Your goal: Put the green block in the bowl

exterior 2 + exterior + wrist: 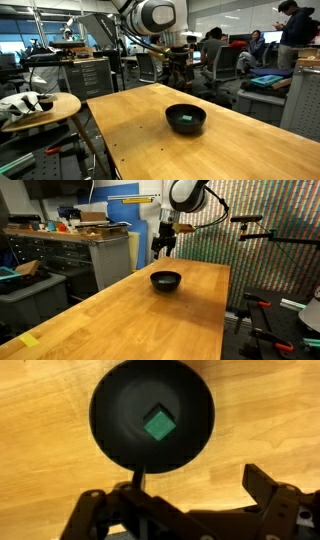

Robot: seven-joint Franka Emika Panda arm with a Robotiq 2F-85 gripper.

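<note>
The black bowl [166, 280] stands on the wooden table [120, 315], also in an exterior view [186, 118] and at the top of the wrist view [152, 418]. The green block [159, 426] lies inside the bowl near its middle; a green spot shows in the bowl in an exterior view [188, 118]. My gripper [164, 245] hangs above and behind the bowl, seen also in an exterior view [178, 72]. Its fingers [190, 495] are spread apart and hold nothing.
A cabinet with clutter on top [75, 245] stands beside the table's far end. A small round side table [35, 108] holds white objects. Office desks, chairs and people fill the background [260, 55]. A tripod arm [262, 230] reaches in near the table's side edge.
</note>
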